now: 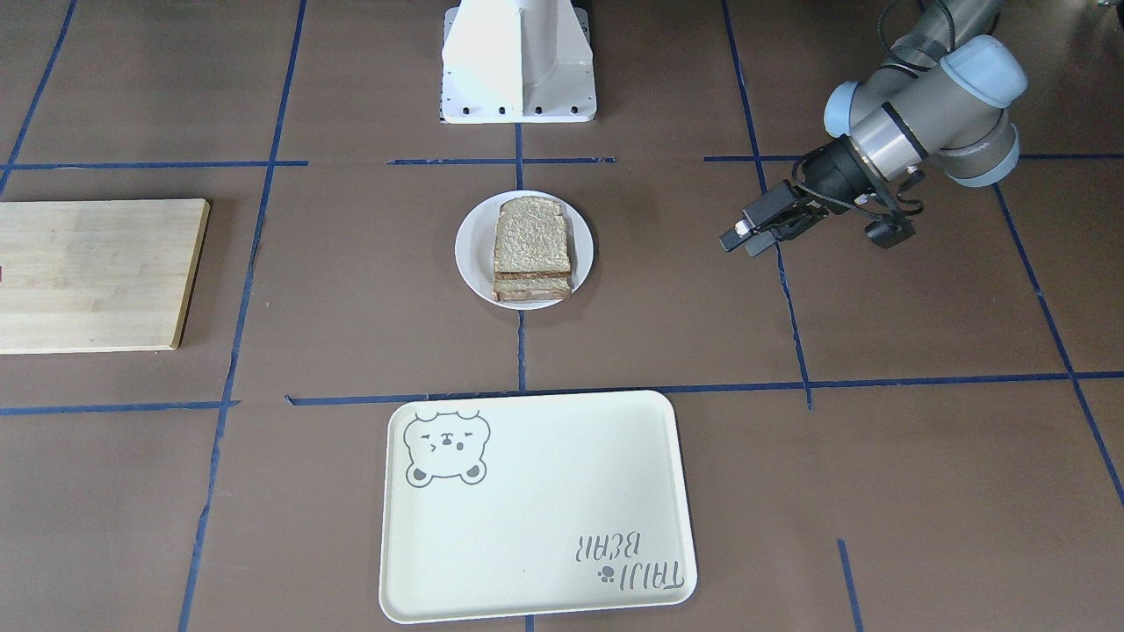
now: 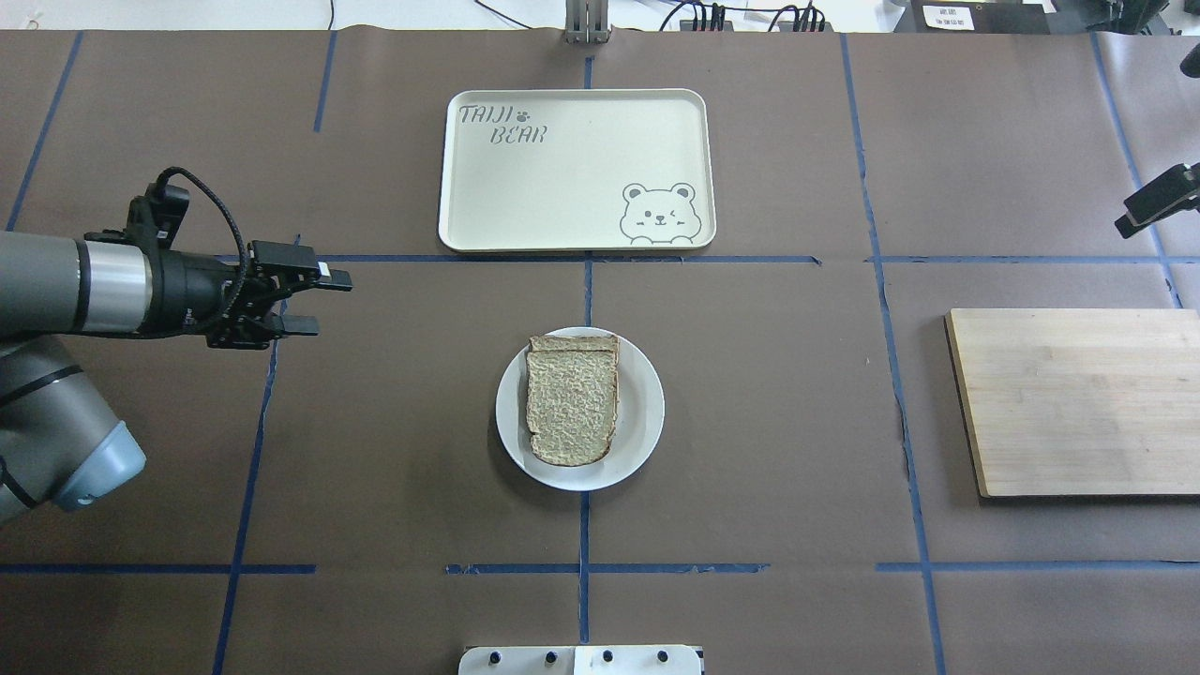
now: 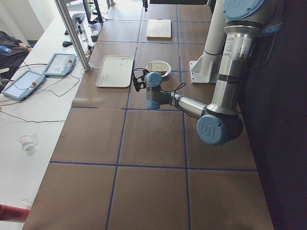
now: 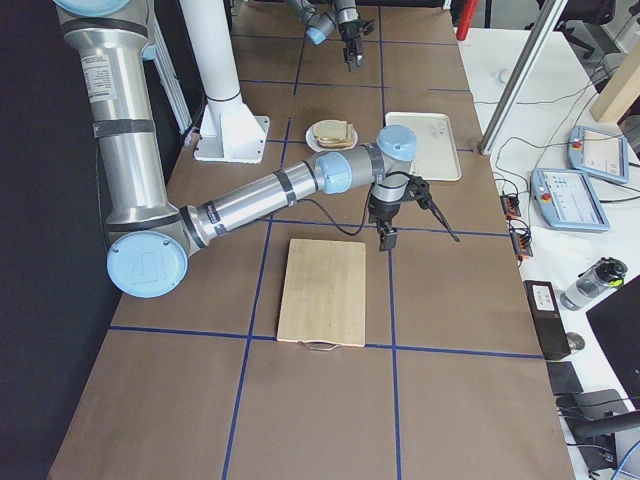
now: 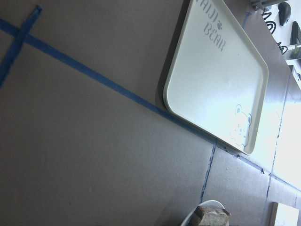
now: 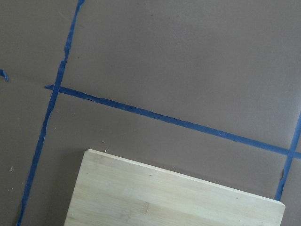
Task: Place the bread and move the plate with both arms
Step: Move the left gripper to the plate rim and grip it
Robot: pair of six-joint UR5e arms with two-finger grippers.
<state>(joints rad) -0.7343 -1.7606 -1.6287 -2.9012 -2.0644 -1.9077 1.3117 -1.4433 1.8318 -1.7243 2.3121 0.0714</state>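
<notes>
While bread lies on the plate, the left hand hangs well apart, spread wide.

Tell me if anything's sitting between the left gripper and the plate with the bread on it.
Nothing visible is. In the overhead view the left gripper, jaws open, hovers off to the side of the plate, and only bare brown table lies between them. The bread sits on the plate.

"TAIJI BEAR" lettering on the cream tray
</notes>
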